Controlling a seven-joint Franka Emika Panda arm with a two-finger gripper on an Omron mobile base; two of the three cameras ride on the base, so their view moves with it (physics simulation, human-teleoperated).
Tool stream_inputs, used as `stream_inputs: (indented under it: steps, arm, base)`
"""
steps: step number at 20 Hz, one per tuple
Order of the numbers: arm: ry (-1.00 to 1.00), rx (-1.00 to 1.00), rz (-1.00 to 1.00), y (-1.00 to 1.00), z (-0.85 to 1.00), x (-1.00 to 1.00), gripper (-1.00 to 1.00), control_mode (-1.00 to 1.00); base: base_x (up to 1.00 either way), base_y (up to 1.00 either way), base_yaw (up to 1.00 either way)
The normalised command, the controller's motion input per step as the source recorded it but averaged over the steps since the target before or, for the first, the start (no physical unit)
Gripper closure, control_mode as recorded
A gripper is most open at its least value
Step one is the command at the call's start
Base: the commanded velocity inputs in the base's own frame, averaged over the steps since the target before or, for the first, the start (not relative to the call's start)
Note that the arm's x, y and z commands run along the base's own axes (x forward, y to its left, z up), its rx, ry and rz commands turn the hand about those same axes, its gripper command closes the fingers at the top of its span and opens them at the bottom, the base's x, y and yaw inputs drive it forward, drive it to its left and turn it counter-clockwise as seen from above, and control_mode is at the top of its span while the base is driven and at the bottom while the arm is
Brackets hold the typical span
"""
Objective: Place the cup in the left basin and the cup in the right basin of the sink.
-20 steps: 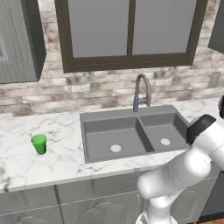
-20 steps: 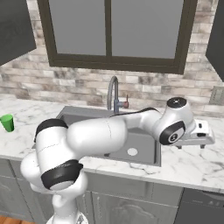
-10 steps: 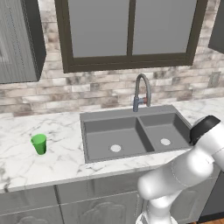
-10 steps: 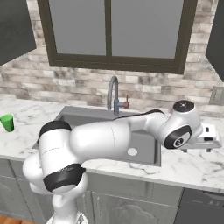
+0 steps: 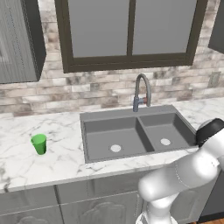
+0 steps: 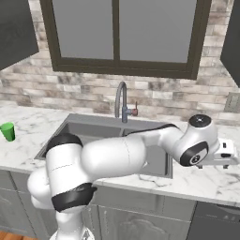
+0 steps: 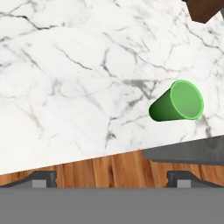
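- Gripper fingertips point(image 7: 111, 178) rise far apart at the bottom of the hand view, jaws spread wide with nothing between them; a green cup point(image 7: 178, 101) stands on white marble counter point(image 7: 65, 87) ahead of them, nearer the right-hand tip, its open mouth facing the camera and its inside bare. Wood floor point(image 7: 100, 166) shows past the counter's edge, and a grey cabinet top point(image 7: 192, 154) sits just below the cup.
- Left base view: the dark grey sink point(image 5: 136, 134) is set into the marble counter, a curved faucet point(image 5: 141, 92) behind its divider. The left basin point(image 5: 114, 141) holds only its pale round drain; the right basin point(image 5: 165, 131) likewise. A second green cup point(image 5: 39, 144) stands upright on the counter well to the left of the sink. The white arm point(image 5: 183, 175) reaches off to the right past the sink.
- Right base view: the arm crosses over the sink and ends over the counter to its right, the hand point(image 6: 222, 154) pointing down. The green cup on the left point(image 6: 7, 131) stands well apart from the sink's left edge. What shows of the basins is bare.
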Motion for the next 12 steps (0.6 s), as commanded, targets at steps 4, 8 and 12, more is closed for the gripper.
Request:
stream_inputs:
  steps: [4,8,12]
  arm:
    - [0.0,-0.01,0.0,-0.07,-0.1,0.0,-1.0,-1.0]
    - [-0.01,-0.02,0.0,-0.16,0.0,-0.02,-1.0,-1.0]
    - [0.0,-0.03,0.0,-0.22,0.0,-0.01,-1.0,-1.0]
  base:
    - [0.0,0.0,0.0]
    - [0.0,0.0,0.0]
    - [0.0,0.0,0.0]
